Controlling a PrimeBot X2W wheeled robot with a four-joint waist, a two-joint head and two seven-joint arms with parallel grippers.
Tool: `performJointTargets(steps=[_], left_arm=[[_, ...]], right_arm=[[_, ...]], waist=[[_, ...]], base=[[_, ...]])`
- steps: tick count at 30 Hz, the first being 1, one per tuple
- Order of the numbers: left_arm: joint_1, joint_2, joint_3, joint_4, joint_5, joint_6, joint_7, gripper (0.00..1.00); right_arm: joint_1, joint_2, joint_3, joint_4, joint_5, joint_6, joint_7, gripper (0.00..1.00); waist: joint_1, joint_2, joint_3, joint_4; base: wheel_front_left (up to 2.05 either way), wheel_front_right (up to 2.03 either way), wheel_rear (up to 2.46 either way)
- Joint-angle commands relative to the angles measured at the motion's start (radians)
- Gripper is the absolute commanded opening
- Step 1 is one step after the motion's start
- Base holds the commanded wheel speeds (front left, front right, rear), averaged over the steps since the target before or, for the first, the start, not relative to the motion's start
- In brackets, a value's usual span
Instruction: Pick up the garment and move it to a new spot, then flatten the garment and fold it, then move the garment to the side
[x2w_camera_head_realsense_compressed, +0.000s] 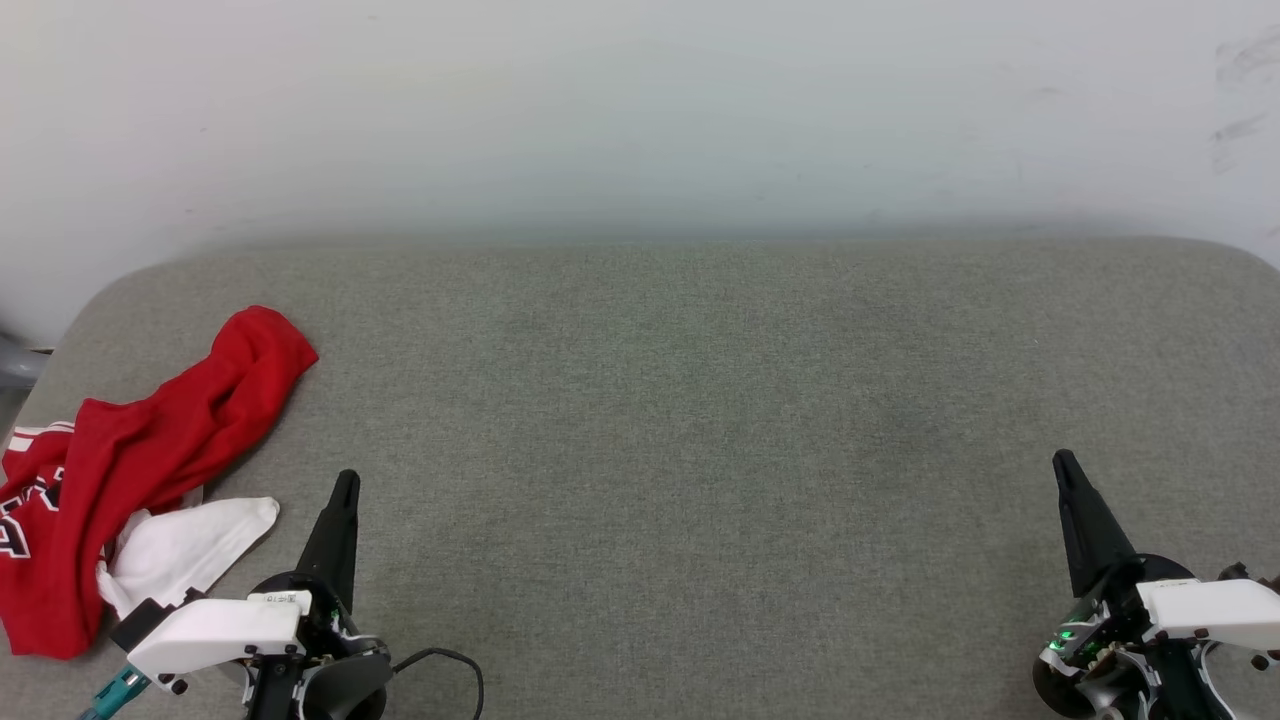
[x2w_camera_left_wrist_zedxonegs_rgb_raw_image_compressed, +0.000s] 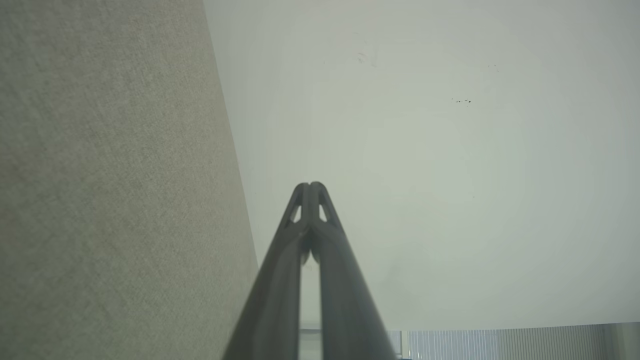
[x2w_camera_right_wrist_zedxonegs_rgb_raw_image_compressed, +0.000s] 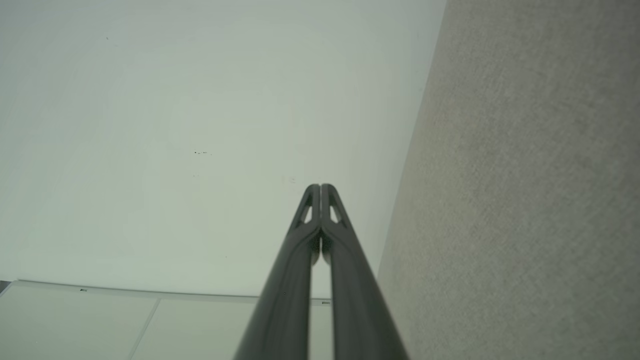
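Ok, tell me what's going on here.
Nothing is being handled yet. The red and white garment lies crumpled at the left edge of the grey fabric surface, not yet picked up. The left end effector sits shut and empty just beside it, without touching it. The right end effector is also shut and empty, far across on the right side.

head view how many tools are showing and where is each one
2. The left tool is at the lower left, just beside the crumpled garment without touching it. The right tool is at the lower right over the bare grey surface. Both are shut; nothing looks hidden.
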Motion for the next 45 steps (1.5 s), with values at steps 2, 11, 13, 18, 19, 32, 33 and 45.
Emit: performJointTargets(steps=[2, 11, 13, 18, 19, 32, 33, 45], left_arm=[[-0.006, -0.002, 0.001, -0.001, 0.000, -0.002, 0.001, 0.00], [-0.006, -0.002, 0.001, -0.001, 0.000, -0.002, 0.001, 0.00], [-0.006, -0.002, 0.001, -0.001, 0.000, -0.002, 0.001, 0.00], [-0.006, -0.002, 0.001, -0.001, 0.000, -0.002, 0.001, 0.00], [-0.006, -0.002, 0.001, -0.001, 0.000, -0.002, 0.001, 0.00], [-0.006, -0.002, 0.001, -0.001, 0.000, -0.002, 0.001, 0.00], [-0.006, -0.002, 0.001, -0.001, 0.000, -0.002, 0.001, 0.00], [-0.006, -0.002, 0.001, -0.001, 0.000, -0.002, 0.001, 0.00]], right_arm=[[-0.013, -0.002, 0.001, 0.000, 0.004, 0.000, 0.000, 0.00], [-0.013, -0.002, 0.001, 0.000, 0.004, 0.000, 0.000, 0.00], [-0.013, -0.002, 0.001, 0.000, 0.004, 0.000, 0.000, 0.00], [-0.013, -0.002, 0.001, 0.000, 0.004, 0.000, 0.000, 0.00], [-0.013, -0.002, 0.001, 0.000, 0.004, 0.000, 0.000, 0.00], [-0.013, -0.002, 0.001, 0.000, 0.004, 0.000, 0.000, 0.00], [-0.013, -0.002, 0.001, 0.000, 0.004, 0.000, 0.000, 0.00], [-0.013, -0.002, 0.001, 0.000, 0.004, 0.000, 0.000, 0.00]], waist=[[0.0000, 0.0000, 0.000, 0.000], [0.0000, 0.0000, 0.000, 0.000], [0.0000, 0.0000, 0.000, 0.000], [0.0000, 0.0000, 0.000, 0.000], [0.0000, 0.0000, 0.000, 0.000], [0.0000, 0.0000, 0.000, 0.000], [0.0000, 0.0000, 0.000, 0.000], [0.0000, 0.0000, 0.000, 0.000]], base=[[0.00, 0.00, 0.00], [0.00, 0.00, 0.00], [0.00, 0.00, 0.00], [0.00, 0.00, 0.00], [0.00, 0.00, 0.00], [0.00, 0.00, 0.00], [0.00, 0.00, 0.00], [0.00, 0.00, 0.00]])
